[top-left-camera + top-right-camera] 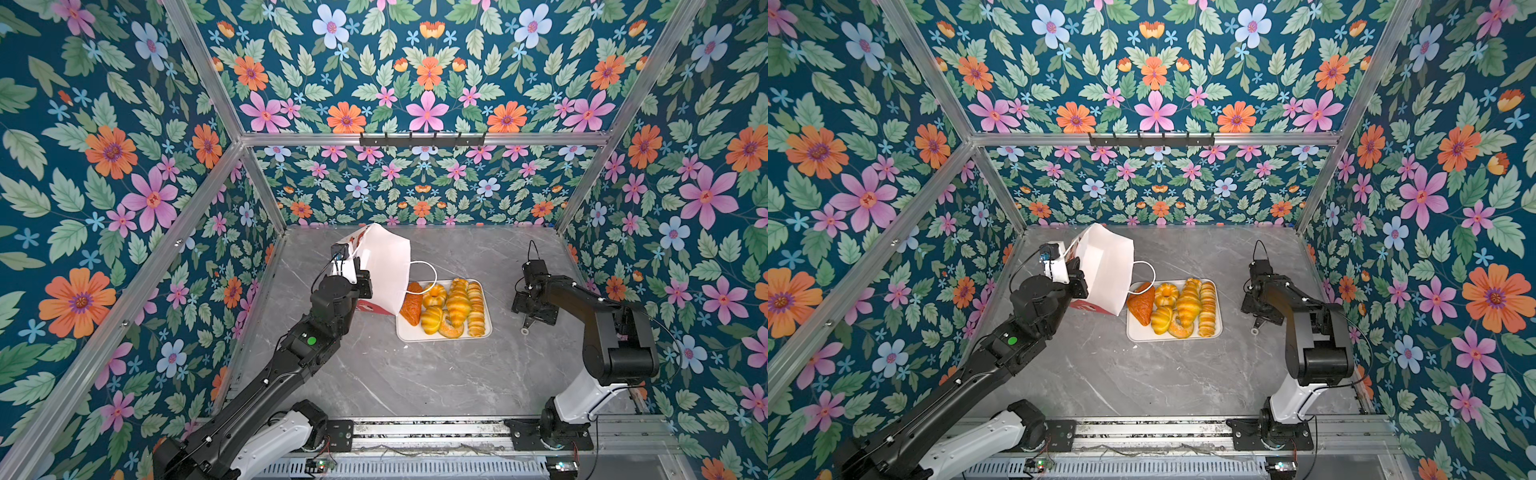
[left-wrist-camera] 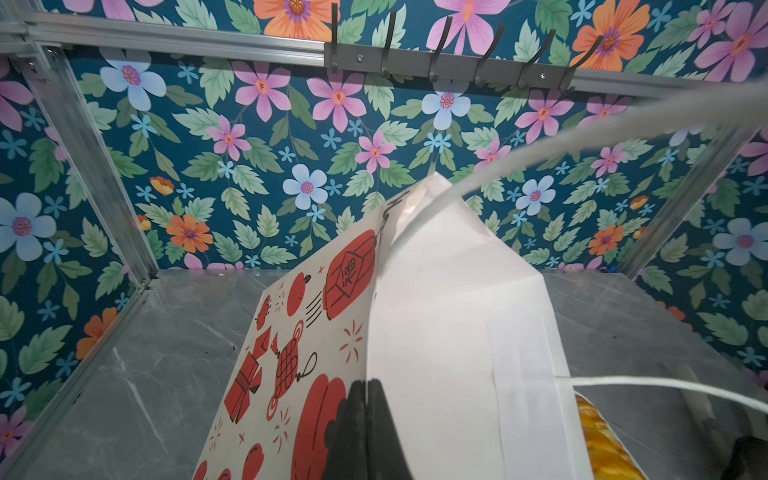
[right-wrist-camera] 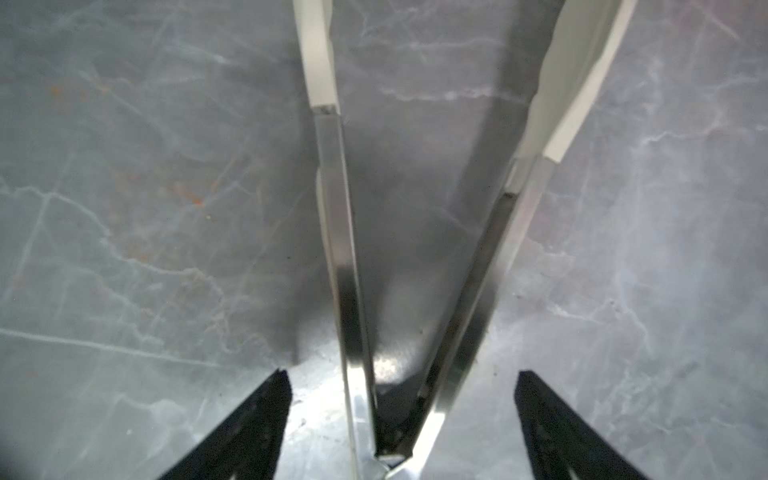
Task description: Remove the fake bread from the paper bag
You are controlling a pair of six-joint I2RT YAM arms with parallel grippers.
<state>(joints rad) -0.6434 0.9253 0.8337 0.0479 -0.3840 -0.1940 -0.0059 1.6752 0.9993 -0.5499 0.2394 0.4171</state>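
Fake bread (image 1: 457, 307), seemingly just beside left hand (image 2: 368, 388)

From where I stand, the stereo pair hangs high over the near rail and looks down and toward the back wall (image 1: 415, 183). It is far enough off that both top views take in the whole counter (image 1: 415, 382), both arms and the side walls; they share almost everything, offset slightly sideways. The left wrist camera rides just behind the left end effector (image 2: 368, 388), looking along it toward that back wall, with the paper bag (image 2: 436, 332) filling the frame close ahead. The right wrist camera sits behind the right end effector (image 3: 403, 374), facing straight down, very near the counter, with metal tongs (image 3: 473, 291) just ahead of it; the top views show that same patch.
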